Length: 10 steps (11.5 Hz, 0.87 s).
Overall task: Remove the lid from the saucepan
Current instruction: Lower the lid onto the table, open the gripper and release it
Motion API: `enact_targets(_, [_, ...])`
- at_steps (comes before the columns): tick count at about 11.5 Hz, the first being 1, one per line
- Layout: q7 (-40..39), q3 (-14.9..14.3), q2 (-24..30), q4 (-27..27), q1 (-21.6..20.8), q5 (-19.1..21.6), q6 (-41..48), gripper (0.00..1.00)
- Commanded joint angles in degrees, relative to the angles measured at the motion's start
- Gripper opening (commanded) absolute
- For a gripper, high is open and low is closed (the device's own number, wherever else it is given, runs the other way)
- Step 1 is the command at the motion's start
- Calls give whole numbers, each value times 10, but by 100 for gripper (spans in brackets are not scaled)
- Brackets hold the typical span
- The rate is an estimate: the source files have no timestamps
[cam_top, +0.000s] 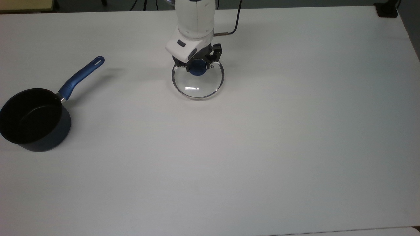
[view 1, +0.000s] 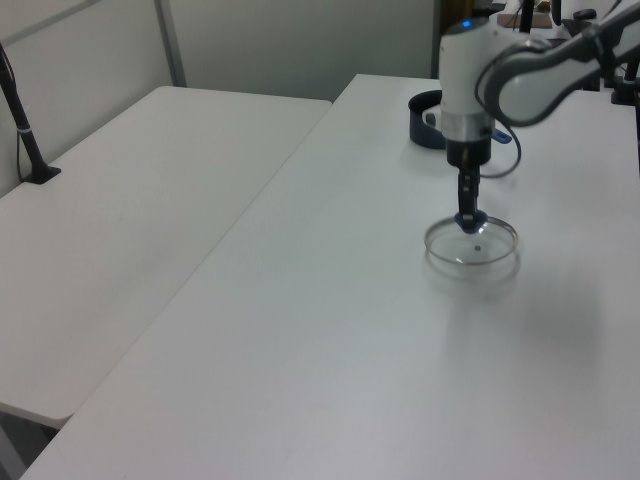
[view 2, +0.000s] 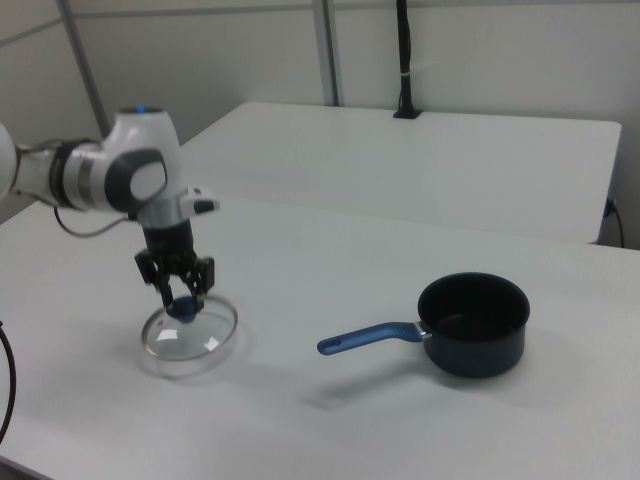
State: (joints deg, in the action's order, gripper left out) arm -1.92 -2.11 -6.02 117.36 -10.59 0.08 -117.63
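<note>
My gripper [cam_top: 199, 67] pinches blue knob of round clear glass lid [cam_top: 198, 79], low over white table [cam_top: 262, 131]. Open dark navy saucepan [cam_top: 34, 120] w/ blue handle sits well apart; nothing btwn.

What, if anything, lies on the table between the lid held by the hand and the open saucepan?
Nothing visible does. The hand grips the lid by its blue knob, and only bare white table separates it from the saucepan at the top view's left.
</note>
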Motion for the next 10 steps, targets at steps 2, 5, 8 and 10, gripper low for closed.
enact_targets(2, [14,-7,-4,-124,-10,-6,120,90])
enact_targets(5, [17,-8,-1,-124,-26,-25,126,91])
enact_targets(8, [70,-15,49,-155,-22,-35,193,100])
enact_targets(10, [68,-14,81,-156,2,-41,201,100])
